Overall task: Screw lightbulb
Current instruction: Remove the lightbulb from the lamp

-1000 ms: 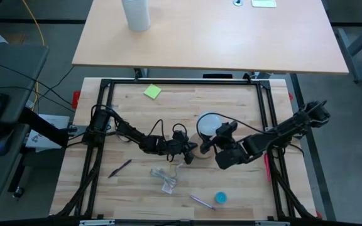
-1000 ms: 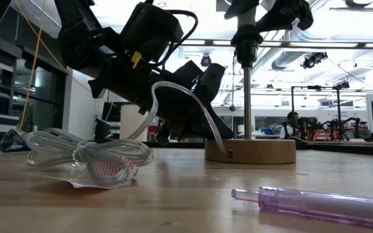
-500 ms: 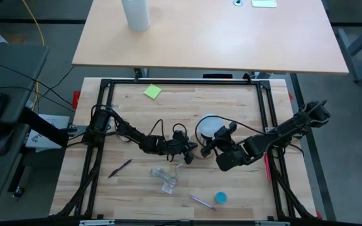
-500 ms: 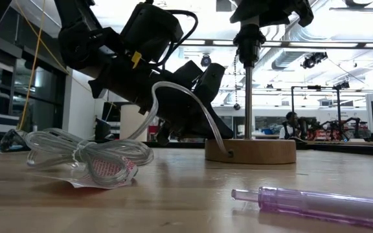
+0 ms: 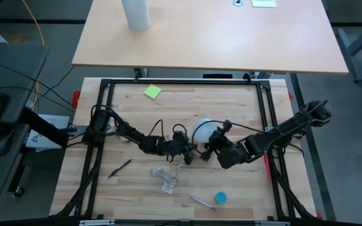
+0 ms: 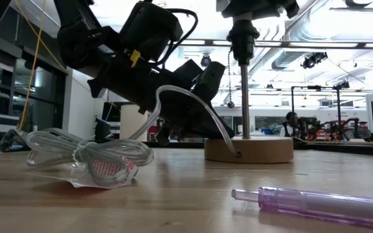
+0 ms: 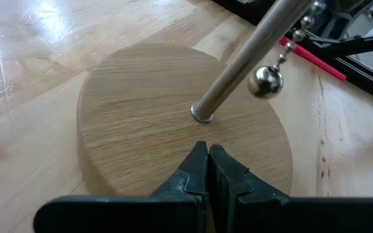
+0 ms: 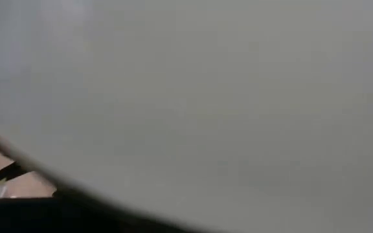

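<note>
The white frosted lightbulb (image 5: 203, 130) sits on top of the lamp stand near the middle of my wooden table (image 5: 231, 100); from above only its round globe shows. In my right wrist view the pale globe (image 8: 225, 97) fills nearly the whole picture, so that camera is right up against it.

My right gripper (image 5: 213, 142) is at the bulb, fingers partway closed with the globe between them as far as I can see from above. I read it as gripping the bulb.

Under the bulb is a thin metal rod (image 6: 245, 97) standing upright from the round wooden disc base (image 6: 251, 149). A ball chain with a small metal ball (image 7: 266, 80) hangs beside the rod. A clear plastic tube (image 6: 186, 103) loops down to the side of the disc.

My left gripper (image 5: 187, 152) is low at the disc's edge. Its dark fingers (image 7: 193, 178) are pressed together with nothing between them, tips resting at the rim of the wooden disc (image 7: 141, 116).

Farther out:
- a coiled clear cable bundle (image 6: 83, 155), in front of the left arm
- a translucent purple pen-like stick (image 6: 316, 202), near the front edge
- a small blue round cap (image 5: 220, 198)
- a dark pen (image 5: 120, 168)
- a yellow-green sticky note (image 5: 152, 91), toward the back

On the second table behind stands a tall white cylinder (image 5: 136, 14).
</note>
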Controlling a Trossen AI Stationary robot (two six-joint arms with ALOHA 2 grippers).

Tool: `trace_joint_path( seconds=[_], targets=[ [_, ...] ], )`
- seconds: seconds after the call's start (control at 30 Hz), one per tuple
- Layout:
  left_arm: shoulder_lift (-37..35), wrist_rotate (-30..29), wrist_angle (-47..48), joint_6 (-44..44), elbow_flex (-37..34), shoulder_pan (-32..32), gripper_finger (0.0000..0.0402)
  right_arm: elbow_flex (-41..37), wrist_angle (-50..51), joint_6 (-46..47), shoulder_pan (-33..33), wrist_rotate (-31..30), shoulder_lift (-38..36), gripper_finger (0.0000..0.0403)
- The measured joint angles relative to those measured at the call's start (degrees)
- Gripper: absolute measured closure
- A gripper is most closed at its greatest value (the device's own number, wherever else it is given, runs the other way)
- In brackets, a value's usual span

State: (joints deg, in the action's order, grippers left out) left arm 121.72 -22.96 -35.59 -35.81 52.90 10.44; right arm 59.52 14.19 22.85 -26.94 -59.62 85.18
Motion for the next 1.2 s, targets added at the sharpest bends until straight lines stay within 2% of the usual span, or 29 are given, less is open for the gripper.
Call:
trace_joint_path(
  seconds=[0.17,0.8,1.03,1.2],
  targets=[
    [0.0,0.3,0.0,0.0,0.0,0.0,0.0401,-0.2,-3.2,-4.8,0.0,2.9,-0.4,0.0264],
    [-0.1,4.1,0.0,-1.5,0.0,0.1,0.0402,-1.0,-6.3,-7.4,0.7,12.1,-0.4,0.0265],
    [-0.1,5.1,0.2,-0.8,0.0,0.1,0.0401,-17.2,-31.8,-9.3,2.9,16.1,-8.1,0.0265],
    [-0.1,5.7,0.2,-0.4,0.0,0.0,0.0401,-24.6,-37.7,-11.4,7.3,27.3,-16.5,0.0265]
  ],
)
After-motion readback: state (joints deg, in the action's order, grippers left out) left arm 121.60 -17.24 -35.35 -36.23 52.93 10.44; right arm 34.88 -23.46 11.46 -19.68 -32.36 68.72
